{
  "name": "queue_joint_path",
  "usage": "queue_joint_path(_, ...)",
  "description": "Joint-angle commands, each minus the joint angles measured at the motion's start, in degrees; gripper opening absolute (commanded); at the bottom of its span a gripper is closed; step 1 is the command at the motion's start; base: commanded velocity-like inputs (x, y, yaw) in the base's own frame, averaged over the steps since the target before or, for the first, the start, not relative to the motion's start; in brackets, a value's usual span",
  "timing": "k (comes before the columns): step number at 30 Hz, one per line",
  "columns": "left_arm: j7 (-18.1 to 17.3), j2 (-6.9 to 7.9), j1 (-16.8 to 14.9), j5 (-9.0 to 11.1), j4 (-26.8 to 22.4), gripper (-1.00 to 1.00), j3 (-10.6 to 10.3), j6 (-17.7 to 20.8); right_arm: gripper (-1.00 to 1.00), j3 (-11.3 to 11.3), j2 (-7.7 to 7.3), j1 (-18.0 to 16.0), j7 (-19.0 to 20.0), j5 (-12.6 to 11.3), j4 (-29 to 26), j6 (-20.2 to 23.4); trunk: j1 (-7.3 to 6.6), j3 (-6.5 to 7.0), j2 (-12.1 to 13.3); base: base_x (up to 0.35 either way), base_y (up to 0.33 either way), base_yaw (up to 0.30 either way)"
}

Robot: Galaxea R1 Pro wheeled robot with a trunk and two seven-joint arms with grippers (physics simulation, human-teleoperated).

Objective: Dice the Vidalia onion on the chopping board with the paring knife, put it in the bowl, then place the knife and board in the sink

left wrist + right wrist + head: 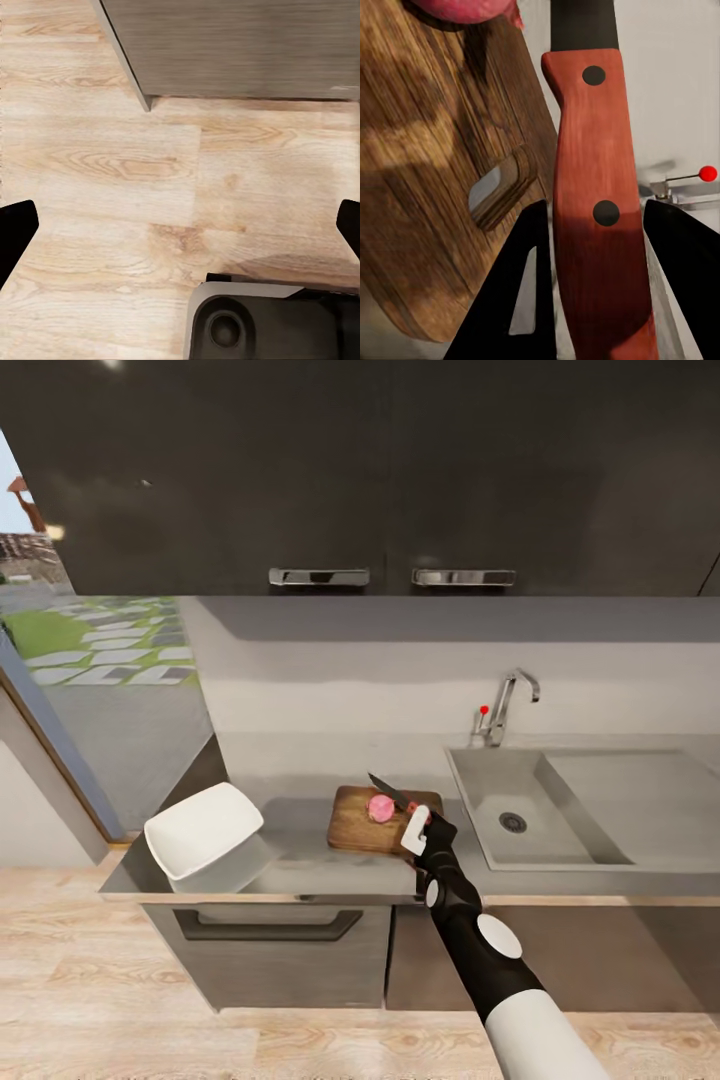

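Onion (381, 808), pinkish, is lying on the chopping board (357, 828) at frame center. Right gripper (418, 822) is clasping the paring knife (391, 794), its blade angling over the onion. Left gripper (180, 225) is hanging wide apart above the wooden floor (112, 165).

The grey countertop (300, 865) carries the chopping board (360, 825) and white bowl (203, 830).

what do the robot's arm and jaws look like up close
The right arm is glossy black toward the wrist, with round white caps at its joints and a white sleeve on the section nearest the camera. A small white block sits beside the right gripper. Its fingers are flat black tapered wedges, one with a slot cut through. The left gripper's fingertips are black too.
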Motion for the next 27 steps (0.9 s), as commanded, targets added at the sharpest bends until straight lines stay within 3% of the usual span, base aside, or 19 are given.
queue_joint_path(1,0.46,0.10,-0.01,0.30,-0.06,1.00,-0.41,-0.08,-1.00,0.09,0.01,-0.02,0.42,0.60,-0.03,0.36,0.03,-0.20,-0.12,0.000,0.201,0.000)
queue_joint_path(27,0.46,0.10,-0.01,0.31,-0.06,1.00,-0.41,-0.03,-1.00,0.11,0.01,-0.04,0.42,0.69,0.33,0.36,0.03,-0.32,-0.12,0.000,0.006,0.000)
